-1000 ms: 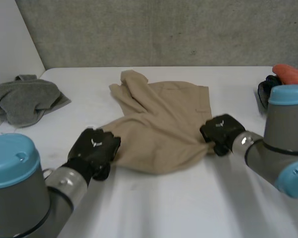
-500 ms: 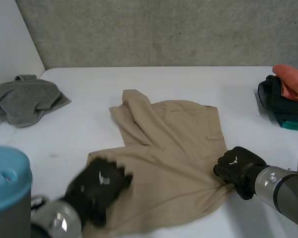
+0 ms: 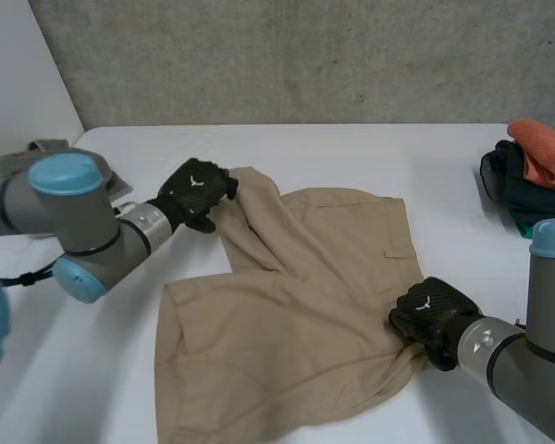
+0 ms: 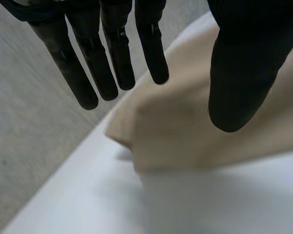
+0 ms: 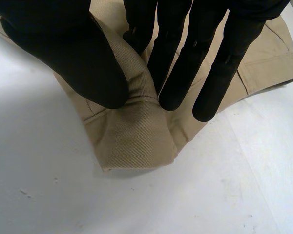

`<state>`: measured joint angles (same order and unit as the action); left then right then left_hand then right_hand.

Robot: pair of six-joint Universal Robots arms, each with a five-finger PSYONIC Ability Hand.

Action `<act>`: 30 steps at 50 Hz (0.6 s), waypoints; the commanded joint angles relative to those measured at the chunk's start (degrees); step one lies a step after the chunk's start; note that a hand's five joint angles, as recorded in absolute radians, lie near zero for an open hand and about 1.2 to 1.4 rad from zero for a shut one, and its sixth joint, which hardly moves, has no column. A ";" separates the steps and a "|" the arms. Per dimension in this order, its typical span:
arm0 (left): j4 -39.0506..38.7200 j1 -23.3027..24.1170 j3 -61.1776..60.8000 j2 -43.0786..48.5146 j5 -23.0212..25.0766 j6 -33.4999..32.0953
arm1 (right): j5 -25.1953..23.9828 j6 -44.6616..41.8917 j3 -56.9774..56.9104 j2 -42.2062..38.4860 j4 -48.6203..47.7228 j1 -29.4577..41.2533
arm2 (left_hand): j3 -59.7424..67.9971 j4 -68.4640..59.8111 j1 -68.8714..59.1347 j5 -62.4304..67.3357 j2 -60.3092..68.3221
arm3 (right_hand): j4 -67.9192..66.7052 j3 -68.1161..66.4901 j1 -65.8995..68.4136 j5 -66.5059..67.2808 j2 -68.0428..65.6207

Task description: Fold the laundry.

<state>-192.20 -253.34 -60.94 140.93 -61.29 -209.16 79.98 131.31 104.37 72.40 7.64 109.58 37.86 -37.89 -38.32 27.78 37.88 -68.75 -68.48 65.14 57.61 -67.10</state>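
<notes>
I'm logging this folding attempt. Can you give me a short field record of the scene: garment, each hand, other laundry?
garment: tan garment, spread but rumpled on the white table
left hand: open, at the garment's far left corner
right hand: pinching the near right corner
other laundry: grey cloth far left; orange-topped pile at the right edge

The left arm (image 3: 83, 227) and right arm (image 3: 536, 361) are thick grey tubes with round light-blue caps and silvery wrist rings. The black left hand (image 3: 196, 191) and right hand (image 3: 432, 314) each bear a small white mark; the fingers (image 4: 88, 73) are slim and matte.
</notes>
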 commanded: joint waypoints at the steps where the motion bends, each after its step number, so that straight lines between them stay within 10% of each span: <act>1: 1.48 -0.14 6.36 7.34 -0.85 -0.02 | 0.00 0.00 -0.13 -0.06 -1.05 -0.42 | 27.13 -27.10 -26.68 27.21 27.12 | -11.25 -11.52 14.86 12.39 -12.90; 5: 1.30 0.82 5.92 6.72 -3.92 -1.50 | 0.00 0.00 -0.39 -0.06 -2.02 -0.59 | 42.14 -42.11 -41.68 42.22 42.12 | -11.25 -11.52 14.86 12.39 -12.90; 17: 1.92 2.23 -6.47 -4.53 -33.53 -8.01 | 0.09 3.33 -1.10 0.03 -3.42 0.20 | 42.14 -42.11 -41.68 42.22 42.12 | -11.25 -11.52 14.86 12.39 -12.90; 26: 2.01 2.50 -9.11 -4.53 -34.60 -8.80 | 0.26 4.21 -1.01 -1.82 -3.42 0.72 | 42.14 -42.11 -41.68 42.22 42.12 | -11.25 -11.52 14.86 12.39 -12.90; 30: 2.01 2.76 -9.11 -5.49 -34.60 -8.72 | 0.18 4.74 -1.01 -1.82 -3.51 1.43 | -8.02 8.05 8.48 -7.94 -8.03 | -11.25 -11.52 14.86 12.39 -12.90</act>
<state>-190.19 -250.76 -70.15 136.16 -96.78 -218.23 80.20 135.62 103.33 70.83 4.18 110.27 62.26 -62.29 -61.64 52.40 61.35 -68.75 -68.48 65.14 57.62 -67.10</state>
